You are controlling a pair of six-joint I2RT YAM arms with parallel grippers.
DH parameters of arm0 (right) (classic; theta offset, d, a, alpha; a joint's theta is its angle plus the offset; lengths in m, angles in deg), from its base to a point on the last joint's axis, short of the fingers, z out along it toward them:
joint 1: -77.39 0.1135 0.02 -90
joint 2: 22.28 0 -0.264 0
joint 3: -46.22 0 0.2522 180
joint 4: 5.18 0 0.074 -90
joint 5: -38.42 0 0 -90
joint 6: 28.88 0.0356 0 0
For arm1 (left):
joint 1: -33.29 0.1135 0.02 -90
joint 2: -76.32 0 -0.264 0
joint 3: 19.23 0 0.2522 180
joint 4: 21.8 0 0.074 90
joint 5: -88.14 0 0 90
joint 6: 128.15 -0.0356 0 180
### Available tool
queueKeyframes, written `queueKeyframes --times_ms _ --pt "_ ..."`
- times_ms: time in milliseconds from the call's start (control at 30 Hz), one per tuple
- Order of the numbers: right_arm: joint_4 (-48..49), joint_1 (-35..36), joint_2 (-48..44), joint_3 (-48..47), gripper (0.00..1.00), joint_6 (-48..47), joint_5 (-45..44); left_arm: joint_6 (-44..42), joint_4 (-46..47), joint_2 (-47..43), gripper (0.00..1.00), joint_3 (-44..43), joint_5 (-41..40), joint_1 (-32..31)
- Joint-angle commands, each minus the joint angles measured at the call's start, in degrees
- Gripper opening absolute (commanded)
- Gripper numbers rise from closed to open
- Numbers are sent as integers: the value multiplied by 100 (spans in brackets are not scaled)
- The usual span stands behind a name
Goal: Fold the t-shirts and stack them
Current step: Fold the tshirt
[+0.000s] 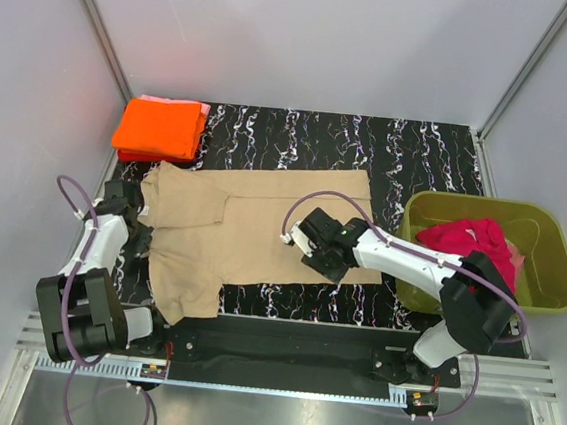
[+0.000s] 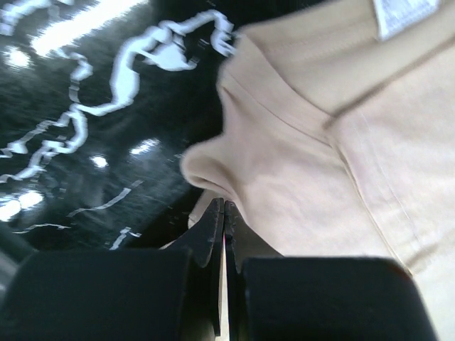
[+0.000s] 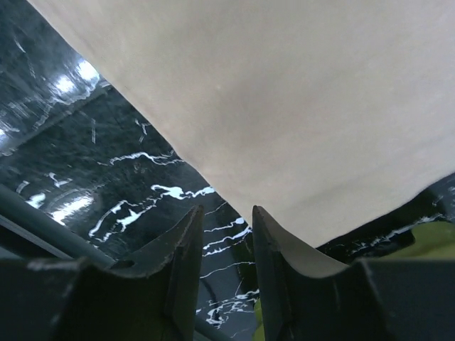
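A tan t-shirt (image 1: 253, 220) lies spread on the black marbled mat (image 1: 371, 141), one sleeve hanging toward the near edge. My left gripper (image 1: 141, 231) sits at the shirt's left edge. In the left wrist view this gripper (image 2: 224, 203) is shut, pinching a raised fold of the tan cloth (image 2: 320, 163). My right gripper (image 1: 308, 243) hovers over the shirt's right part. In its wrist view the right gripper (image 3: 226, 210) is open at the tan hem (image 3: 284, 106), with mat and a bit of the hem showing between its fingers. A folded orange t-shirt (image 1: 159, 127) rests on a pink one (image 1: 204, 108) at the back left.
An olive-green tub (image 1: 485, 203) stands at the right and holds a crumpled magenta-red t-shirt (image 1: 477, 241). Grey walls close in the left, back and right. A metal rail (image 1: 280, 353) runs along the near edge by the arm bases.
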Motion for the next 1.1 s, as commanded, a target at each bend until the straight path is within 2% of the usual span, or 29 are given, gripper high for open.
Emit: queueKeyframes --times_ms 0,167,333,567,867,967,1067 --pt "242 -401 -124 320 41 -1007 726 -146 -151 25 0 -262 -608 260" --pt "347 -1043 -283 760 41 -1402 1255 -277 -275 16 0 -358 -1109 602" --pt "479 -1421 -327 892 41 -1973 1141 -172 -293 -45 0 -367 -1075 656" --pt "733 -1563 -704 1490 41 -2386 843 -111 -310 -458 0 -315 -1145 656" --pt "1234 -1756 -697 1798 41 -2861 483 -40 -266 -204 0 -297 -1031 647" --pt "1244 -1756 -556 1807 38 -2923 404 -22 -257 -116 0 -314 -960 647" --pt "1226 -1756 -634 1833 30 -2958 482 -93 -284 -115 0 -376 -820 638"
